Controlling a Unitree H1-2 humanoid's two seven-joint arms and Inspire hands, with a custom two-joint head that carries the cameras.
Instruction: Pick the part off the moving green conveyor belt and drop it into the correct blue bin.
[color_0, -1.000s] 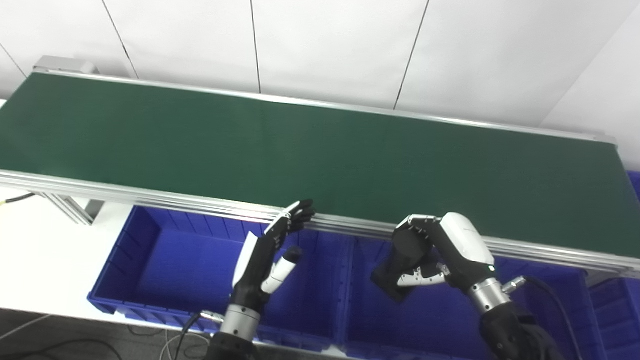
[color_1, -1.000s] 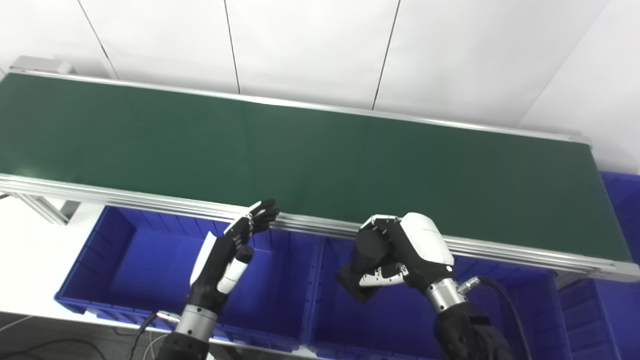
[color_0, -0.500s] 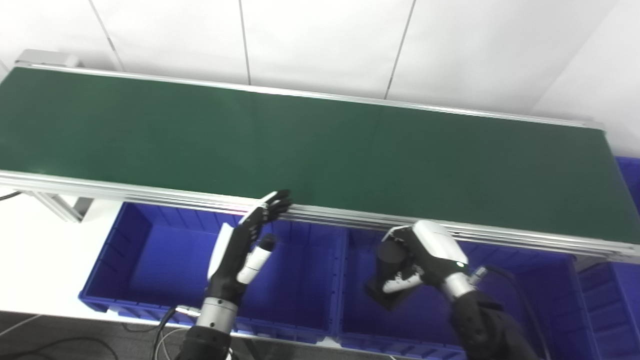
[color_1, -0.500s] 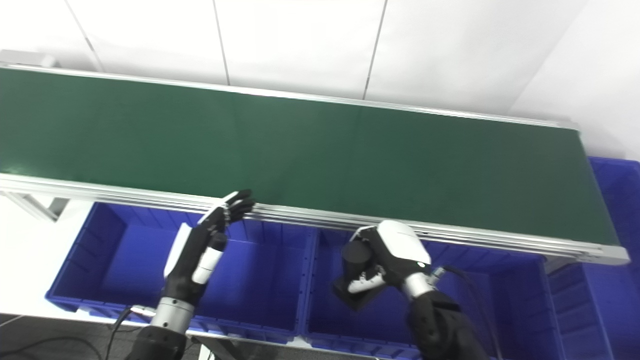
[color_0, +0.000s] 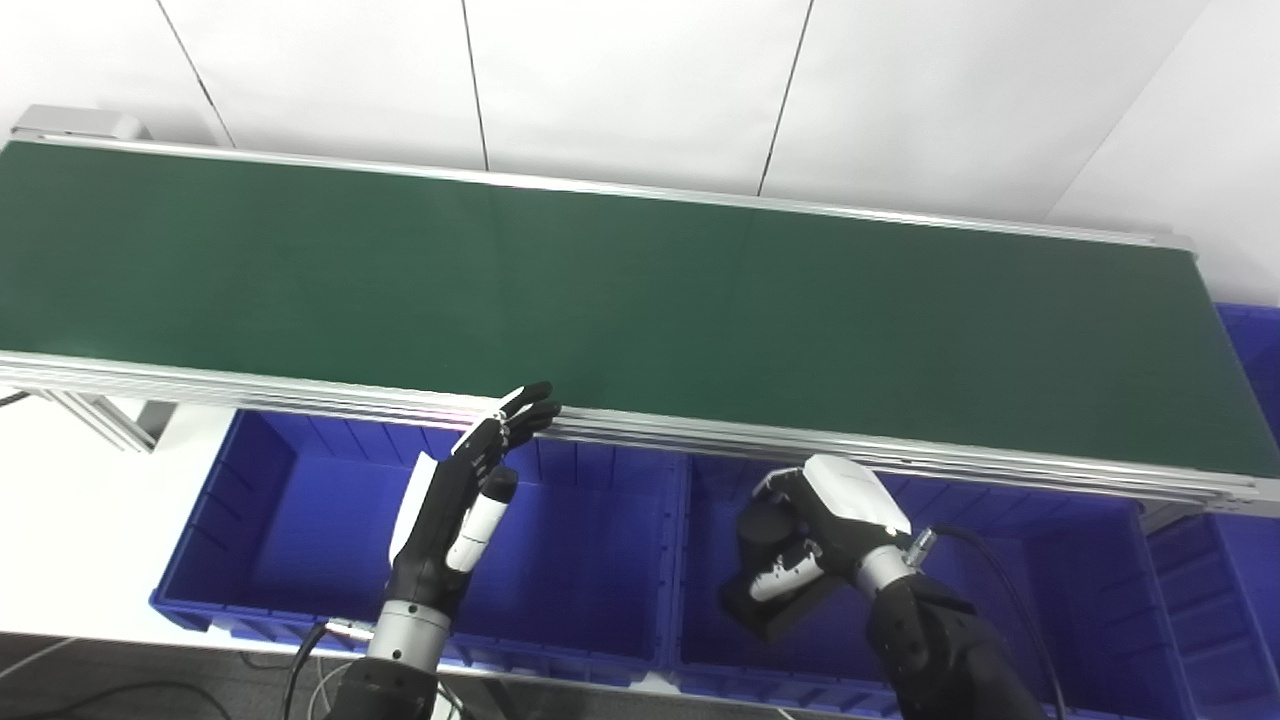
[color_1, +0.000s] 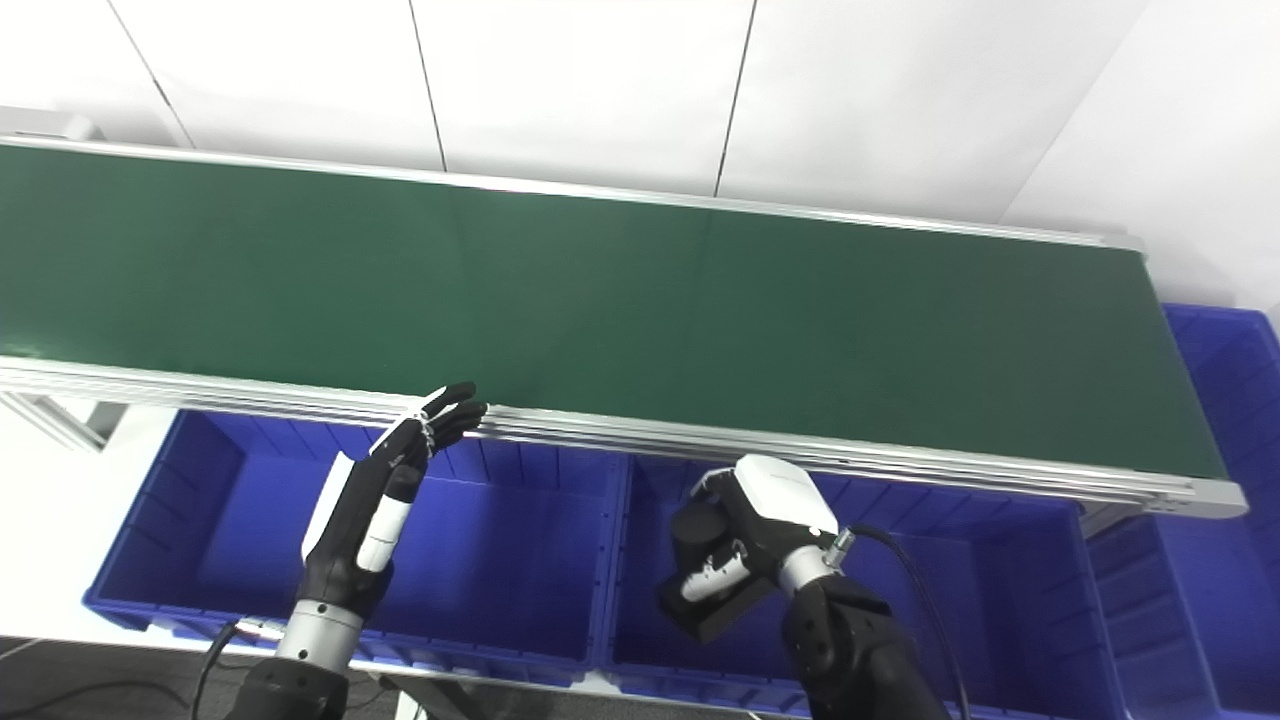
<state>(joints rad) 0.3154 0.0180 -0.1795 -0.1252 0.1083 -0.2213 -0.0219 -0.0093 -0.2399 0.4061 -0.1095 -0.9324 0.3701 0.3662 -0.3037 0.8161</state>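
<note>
My right hand (color_0: 835, 525) is shut on a black part (color_0: 765, 565), a round body on a square base. It holds the part low inside the middle blue bin (color_0: 1000, 520), just below the conveyor's front rail. My left hand (color_0: 465, 505) is open with straight fingers, held upright over the left blue bin (color_0: 280, 520), its fingertips (color_0: 530, 405) near the rail. The green conveyor belt (color_0: 620, 300) carries nothing that I can see.
An aluminium rail (color_0: 300, 395) runs along the belt's front edge, above the bins. A third blue bin (color_0: 1235, 590) stands at the far right, past the belt's right end. White wall panels stand behind. Cables (color_0: 310, 665) hang at the bottom left.
The camera has shifted, so the whole scene sits differently. My right hand has lowered with the black part deeper into the middle bin. My left hand keeps its open pose.
</note>
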